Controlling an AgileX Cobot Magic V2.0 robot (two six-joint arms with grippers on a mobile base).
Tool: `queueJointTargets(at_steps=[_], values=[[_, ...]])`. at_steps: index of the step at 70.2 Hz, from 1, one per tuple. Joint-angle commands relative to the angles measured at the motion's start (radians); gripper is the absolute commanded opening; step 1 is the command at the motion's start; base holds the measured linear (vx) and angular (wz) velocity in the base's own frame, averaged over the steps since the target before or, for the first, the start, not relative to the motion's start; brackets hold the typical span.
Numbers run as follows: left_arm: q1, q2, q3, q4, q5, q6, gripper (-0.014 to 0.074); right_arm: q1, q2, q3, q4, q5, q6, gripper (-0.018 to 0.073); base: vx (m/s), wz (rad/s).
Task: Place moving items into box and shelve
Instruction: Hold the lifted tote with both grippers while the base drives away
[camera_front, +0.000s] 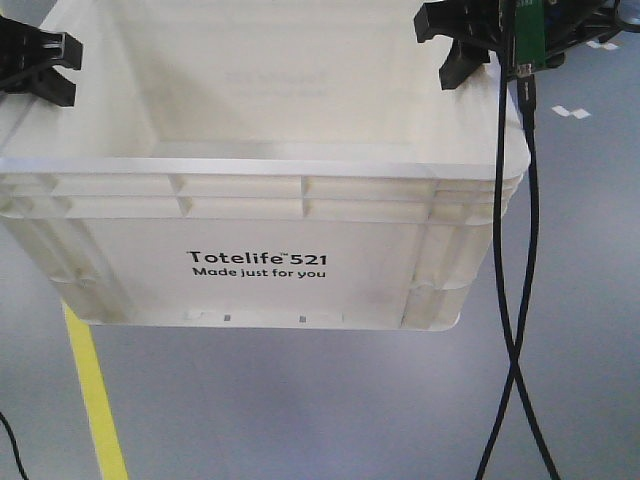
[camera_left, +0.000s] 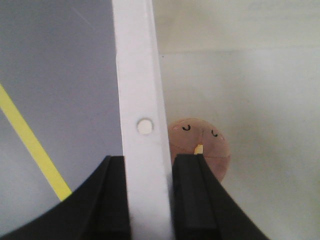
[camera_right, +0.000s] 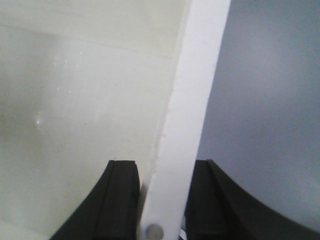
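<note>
The box (camera_front: 260, 265), a large white tote printed "Totelife 521", fills the front view, with grey floor showing below it. My left gripper (camera_front: 40, 65) is shut on its left rim and my right gripper (camera_front: 465, 45) on its right rim. In the left wrist view the black fingers (camera_left: 192, 190) of the left gripper (camera_left: 148, 165) clamp the white rim (camera_left: 142, 90). Just inside lies one moving item (camera_left: 205, 150), a round pinkish-brown toy with a drawn face. In the right wrist view the right gripper (camera_right: 162, 167) pinches the rim (camera_right: 195, 100); the box floor there shows bare.
A yellow tape line (camera_front: 95, 400) runs across the grey floor under the box's left corner, also seen as the yellow line (camera_left: 30, 145). Two black cables (camera_front: 520, 300) hang down and cross at the right. White floor marks (camera_front: 570, 112) lie far right.
</note>
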Motion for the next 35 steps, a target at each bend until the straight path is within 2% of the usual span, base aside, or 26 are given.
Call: queueJointTargets(at_steps=[1, 35], values=[[-0.005, -0.049, -0.049, -0.036, -0.126, 0.006, -0.0026, 0.002, -0.063, -0.047, 0.036, -0.076, -0.041, -0.0012, 0.19, 0.70], [-0.005, -0.049, -0.049, -0.036, -0.127, 0.006, -0.0026, 0.002, -0.063, -0.047, 0.036, -0.075, -0.041, -0.0012, 0.22, 0.71]])
